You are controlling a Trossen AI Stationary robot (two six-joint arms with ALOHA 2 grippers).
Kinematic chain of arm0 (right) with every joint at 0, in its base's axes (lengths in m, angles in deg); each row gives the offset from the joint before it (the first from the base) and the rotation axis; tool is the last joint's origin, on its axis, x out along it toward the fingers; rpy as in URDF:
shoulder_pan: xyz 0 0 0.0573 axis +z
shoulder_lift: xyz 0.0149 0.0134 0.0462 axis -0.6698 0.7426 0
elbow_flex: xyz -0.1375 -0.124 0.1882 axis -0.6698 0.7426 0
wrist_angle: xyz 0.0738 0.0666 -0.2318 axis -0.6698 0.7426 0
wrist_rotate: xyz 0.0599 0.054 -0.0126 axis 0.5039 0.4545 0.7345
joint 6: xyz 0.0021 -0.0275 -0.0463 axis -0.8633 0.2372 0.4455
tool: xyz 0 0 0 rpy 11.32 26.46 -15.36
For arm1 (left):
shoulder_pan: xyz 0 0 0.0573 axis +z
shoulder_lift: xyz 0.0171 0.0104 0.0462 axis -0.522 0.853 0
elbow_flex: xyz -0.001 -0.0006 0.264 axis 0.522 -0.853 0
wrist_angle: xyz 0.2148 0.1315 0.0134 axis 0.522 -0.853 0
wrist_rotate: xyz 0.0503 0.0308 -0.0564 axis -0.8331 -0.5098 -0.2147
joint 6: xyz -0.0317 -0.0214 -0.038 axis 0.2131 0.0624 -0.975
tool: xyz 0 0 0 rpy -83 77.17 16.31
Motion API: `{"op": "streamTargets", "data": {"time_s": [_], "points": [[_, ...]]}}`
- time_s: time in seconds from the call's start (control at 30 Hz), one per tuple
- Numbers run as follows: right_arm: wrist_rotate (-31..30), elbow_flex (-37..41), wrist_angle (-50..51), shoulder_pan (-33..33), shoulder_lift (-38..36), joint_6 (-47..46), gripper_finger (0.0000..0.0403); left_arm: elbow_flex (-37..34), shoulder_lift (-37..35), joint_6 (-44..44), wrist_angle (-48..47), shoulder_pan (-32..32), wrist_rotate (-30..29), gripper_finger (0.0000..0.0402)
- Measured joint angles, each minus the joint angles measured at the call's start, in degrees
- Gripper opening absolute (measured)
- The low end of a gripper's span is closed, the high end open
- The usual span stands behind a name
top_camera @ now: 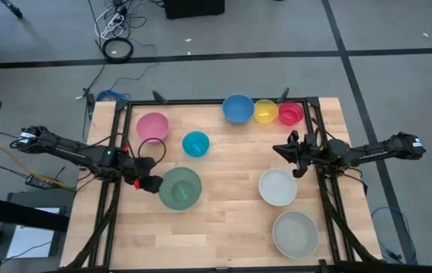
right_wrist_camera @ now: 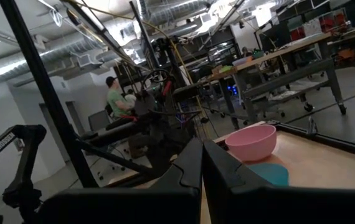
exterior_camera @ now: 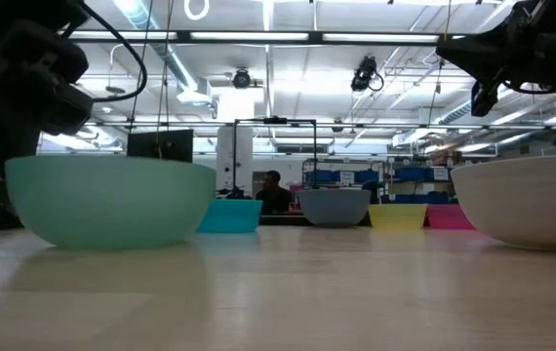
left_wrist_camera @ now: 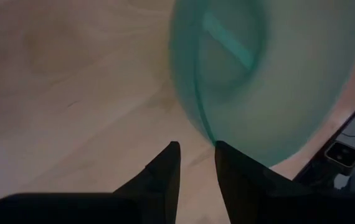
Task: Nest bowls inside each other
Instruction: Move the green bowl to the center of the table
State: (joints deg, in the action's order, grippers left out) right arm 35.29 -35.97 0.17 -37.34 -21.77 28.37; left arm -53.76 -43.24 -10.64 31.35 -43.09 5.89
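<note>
The green bowl (top_camera: 180, 188) sits upright on its base on the left half of the table; it also shows in the low view (exterior_camera: 112, 200). My left gripper (top_camera: 154, 182) slants down at the bowl's left rim, fingers open (left_wrist_camera: 196, 158), table wood showing between them. The pink bowl (top_camera: 153, 126) and cyan bowl (top_camera: 195, 143) stand farther back. Blue (top_camera: 238, 108), yellow (top_camera: 266, 111) and red (top_camera: 290, 114) bowls line the far edge. White (top_camera: 278, 186) and grey (top_camera: 295, 233) bowls stand near right. My right gripper (top_camera: 280, 150) hovers shut above the table's right side, holding nothing. My left gripper stands at the green bowl's rim (left_wrist_camera: 210, 134) on the side toward the table's left edge, coming from above and slanting down. One fingertip (left_wrist_camera: 222, 152) sits right at the rim edge; I cannot tell whether it touches. The bowl rests on the table.
Black metal frame rails (top_camera: 121, 144) run along the table's left and right sides (top_camera: 320, 182). Bare wood lies in the table's middle (top_camera: 231, 174). Beyond the table the right wrist view shows a person (right_wrist_camera: 118, 99) among other workbenches.
</note>
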Motion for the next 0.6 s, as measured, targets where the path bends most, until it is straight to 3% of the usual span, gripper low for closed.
{"op": "streamTargets", "data": {"time_s": [0.6], "points": [[0.02,0.0,0.02,0.0,0.02,1.01,0.0004,0.0,1.7,-2.24,3.06,0.01,-3.68,0.0109]]}}
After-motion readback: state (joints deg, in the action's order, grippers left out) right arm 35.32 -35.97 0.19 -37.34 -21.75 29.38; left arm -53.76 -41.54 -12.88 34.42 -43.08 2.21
